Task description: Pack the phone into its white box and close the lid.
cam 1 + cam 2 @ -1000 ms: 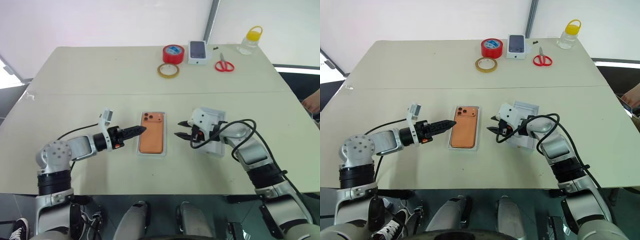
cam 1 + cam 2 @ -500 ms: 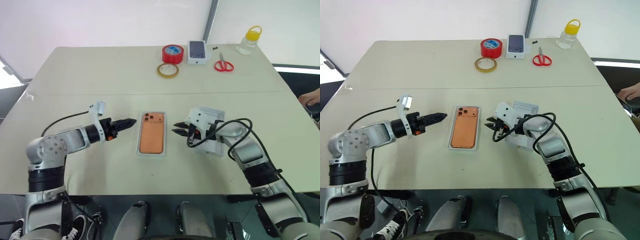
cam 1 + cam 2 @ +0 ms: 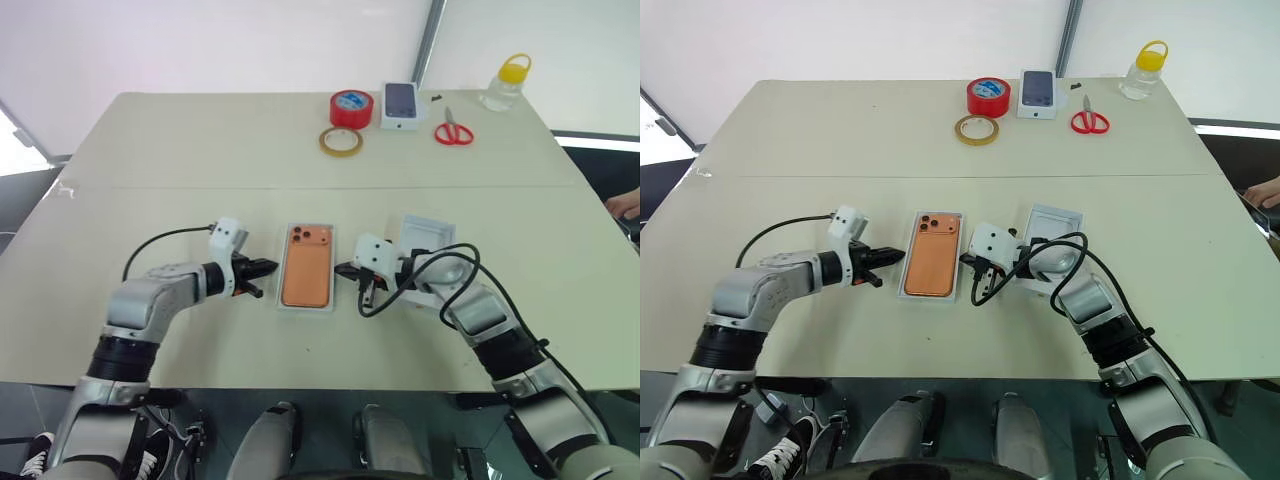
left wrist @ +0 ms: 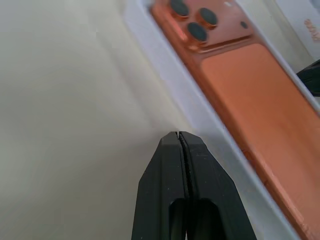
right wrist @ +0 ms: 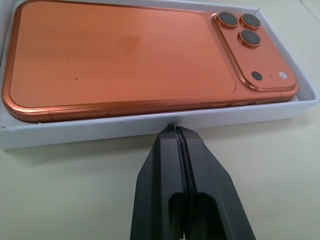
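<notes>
A: Phone (image 3: 306,277) first: we see it lying back up inside the white box (image 3: 306,307), its three dark lenses toward the far end of the worktop (image 3: 200,150). The orange slab fits the tray closely, with thin white walls showing all round it.

B: We agree. And the lid (image 3: 425,240)? We place it just to the right of the box, open side up, partly behind the right arm and its black cable.

A: Yes, flat on the worktop, apart from the box. Now the grippers. We find the left gripper (image 4: 179,136) with its fingers pressed together, holding nothing, the tip just beside the left wall of the box.

B: Whether it touches that wall we cannot tell. The right gripper (image 5: 175,129) is likewise pinched together and empty, its tip right at the box's right wall; in the right wrist view it seems to meet the cardboard edge.

A: So we have one on each long side of the box, pointing inward at it.

B: At the far edge we also note a red tape roll (image 3: 348,107), a tan tape ring (image 3: 341,141), a small box with a dark phone picture (image 3: 400,104), red scissors (image 3: 452,130) and a yellow-capped bottle (image 3: 503,83).
</notes>
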